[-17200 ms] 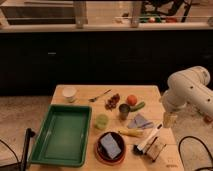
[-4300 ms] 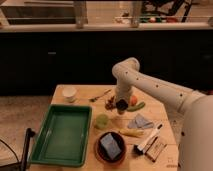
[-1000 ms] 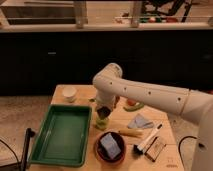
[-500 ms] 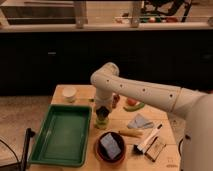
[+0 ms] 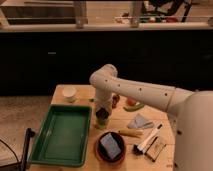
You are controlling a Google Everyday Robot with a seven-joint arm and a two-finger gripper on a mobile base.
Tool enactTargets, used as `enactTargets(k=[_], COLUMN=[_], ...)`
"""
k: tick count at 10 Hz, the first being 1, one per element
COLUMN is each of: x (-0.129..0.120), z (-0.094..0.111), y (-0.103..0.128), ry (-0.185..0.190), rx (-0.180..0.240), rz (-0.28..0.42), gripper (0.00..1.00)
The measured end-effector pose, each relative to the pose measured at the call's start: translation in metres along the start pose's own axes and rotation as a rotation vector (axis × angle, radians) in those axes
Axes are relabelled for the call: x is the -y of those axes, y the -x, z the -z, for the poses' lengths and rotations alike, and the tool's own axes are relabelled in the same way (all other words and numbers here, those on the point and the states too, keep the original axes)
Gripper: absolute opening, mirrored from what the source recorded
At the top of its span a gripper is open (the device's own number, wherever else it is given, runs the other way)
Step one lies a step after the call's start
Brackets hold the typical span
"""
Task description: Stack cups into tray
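The green tray (image 5: 62, 135) lies on the left half of the table. The white cup (image 5: 69, 94) stands behind it near the far left corner. The pale green cup (image 5: 101, 124) stands just right of the tray's rim. My gripper (image 5: 102, 113) points straight down right over the pale green cup. It is shut on the dark grey cup (image 5: 102, 115), which sits at or just above the green cup's mouth. The white arm (image 5: 135, 92) reaches in from the right.
A dark-red bowl (image 5: 98, 150) with a blue sponge (image 5: 110, 146) sits at the front. A grey cloth (image 5: 139, 121), a yellow stick-like item (image 5: 130, 133), a brush (image 5: 148, 142), a small box (image 5: 156, 149) and fruit (image 5: 131, 102) lie to the right.
My gripper has carried the dark grey cup left from the table's middle to above the pale green cup, and has dropped slightly in the last second.
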Motion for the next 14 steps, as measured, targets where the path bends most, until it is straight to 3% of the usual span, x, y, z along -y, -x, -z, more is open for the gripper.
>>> enactTargets(k=[1, 8, 9, 14], x=[0.0, 0.006, 0.006, 0.008], z=[-0.002, -0.011, -0.011, -0.013], y=[0.001, 0.002, 0.001, 0.002], ry=[0.003, 0.015, 0.015, 0.025], rx=[0.008, 0.043, 0.045, 0.046], rz=[-0.003, -0.007, -0.005, -0.006], gripper=[0.05, 0.74, 0.79, 0.8])
